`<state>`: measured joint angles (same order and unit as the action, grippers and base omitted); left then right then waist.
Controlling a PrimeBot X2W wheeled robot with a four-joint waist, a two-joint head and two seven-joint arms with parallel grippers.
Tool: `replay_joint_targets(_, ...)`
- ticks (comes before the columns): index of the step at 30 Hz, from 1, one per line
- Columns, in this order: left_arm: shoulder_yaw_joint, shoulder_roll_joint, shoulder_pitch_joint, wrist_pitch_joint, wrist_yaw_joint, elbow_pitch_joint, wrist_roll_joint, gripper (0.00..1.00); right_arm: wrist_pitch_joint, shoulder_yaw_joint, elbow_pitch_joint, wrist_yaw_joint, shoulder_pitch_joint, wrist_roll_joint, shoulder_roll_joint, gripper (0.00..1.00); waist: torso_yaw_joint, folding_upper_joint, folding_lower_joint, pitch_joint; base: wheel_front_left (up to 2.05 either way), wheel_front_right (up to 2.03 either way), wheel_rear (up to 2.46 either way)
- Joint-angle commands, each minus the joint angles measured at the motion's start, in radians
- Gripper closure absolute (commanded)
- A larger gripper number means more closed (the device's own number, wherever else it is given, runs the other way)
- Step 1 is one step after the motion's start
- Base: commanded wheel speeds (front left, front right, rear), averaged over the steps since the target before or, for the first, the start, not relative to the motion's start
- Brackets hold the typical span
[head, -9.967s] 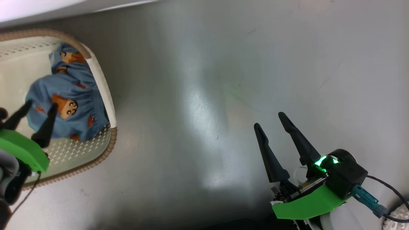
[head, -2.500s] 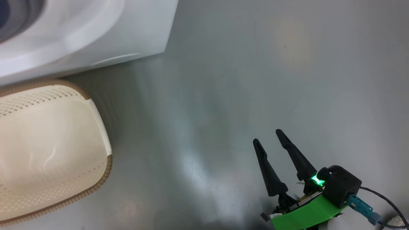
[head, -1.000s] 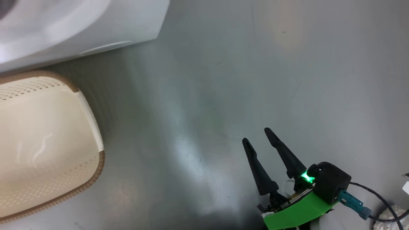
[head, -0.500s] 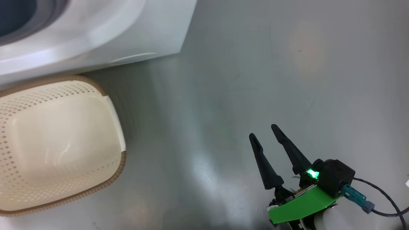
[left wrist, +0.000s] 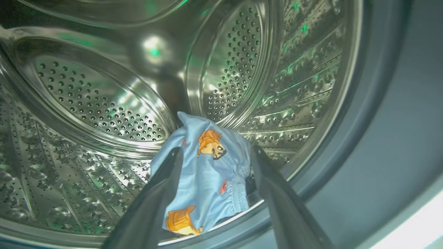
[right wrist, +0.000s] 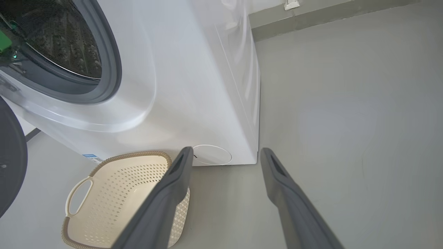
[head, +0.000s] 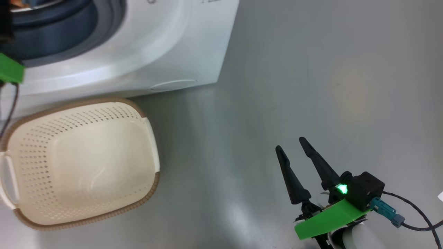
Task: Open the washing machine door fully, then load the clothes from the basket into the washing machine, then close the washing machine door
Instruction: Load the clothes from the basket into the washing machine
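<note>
The washing machine (head: 155, 52) stands with its round mouth uncovered. Its door (right wrist: 12, 155) hangs swung out as a dark disc at the far left of the right wrist view. My left gripper (left wrist: 217, 149) reaches into the steel drum (left wrist: 104, 97), open. One of the clothes (left wrist: 207, 173), blue with orange bears, lies between its spread fingers on the drum's front lip. The cream basket (head: 104, 101) sits on the floor before the washer with nothing in it, and the right wrist view shows this basket (right wrist: 138, 154) too. My right gripper (head: 290, 143) hovers open over bare floor to the right.
The grey-blue rubber seal (left wrist: 380, 121) rings the drum mouth. A round white cap (right wrist: 211, 154) sits low on the washer front. Grey floor spreads wide to the right of the washer. A cable trails from my right wrist.
The head camera has swung, so the washer front and the whole basket now show. Ten seconds ago a bear garment lay in the basket under my left gripper; the basket now holds nothing.
</note>
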<state>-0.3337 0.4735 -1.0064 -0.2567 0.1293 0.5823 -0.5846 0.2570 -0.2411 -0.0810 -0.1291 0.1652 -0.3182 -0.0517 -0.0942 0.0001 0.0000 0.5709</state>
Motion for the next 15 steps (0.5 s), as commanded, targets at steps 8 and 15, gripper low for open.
replay_joint_targets(8, 0.091, 0.005, 0.136, -0.005, -0.003, -0.102, 0.038, 0.0, 0.005, -0.01, -0.015, -0.002, -0.031, 0.004, 0.001, 0.0, 0.067, -0.0001, 0.0, -0.141, 0.0, 0.0, 0.0)
replay_joint_targets(15, 0.182, -0.006, 0.279, -0.005, -0.015, -0.197, 0.073, 0.0, 0.005, 0.001, -0.037, -0.002, -0.053, 0.002, 0.001, 0.0, 0.087, -0.0001, 0.0, -0.225, 0.0, 0.0, 0.0)
